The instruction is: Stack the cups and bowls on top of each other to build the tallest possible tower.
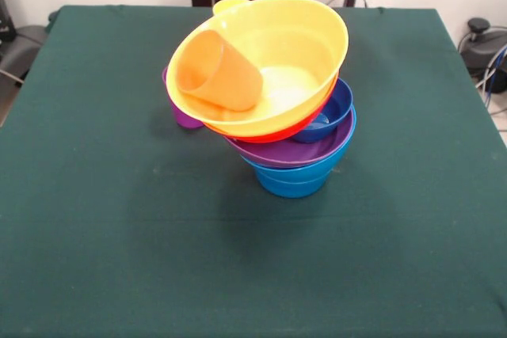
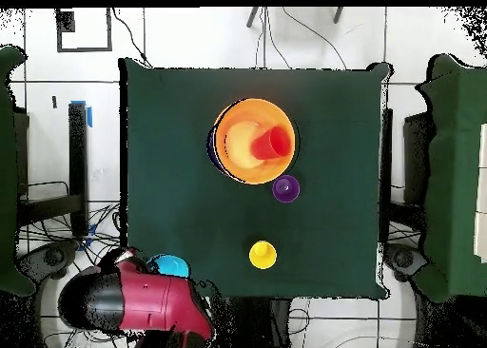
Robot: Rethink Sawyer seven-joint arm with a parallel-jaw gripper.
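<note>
2 cups [image 2: 275, 222] stand apart from the tower [image 1: 277, 108] — one mid-table, one near the robot-side edge.

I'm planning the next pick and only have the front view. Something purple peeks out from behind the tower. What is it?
Observer: Overhead shows it is the purple cup, standing upright on the table close beside the tower.
Operator: And the yellow bit behind the yellow bowl?
Observer: That's the yellow cup, standing alone, well clear of the tower, near the table's robot-side edge.
Operator: Where's the arm?
Observer: The arm sits mostly off one robot-side corner of the table, with the small cyan bowl at its end. The bowl is held.
</note>
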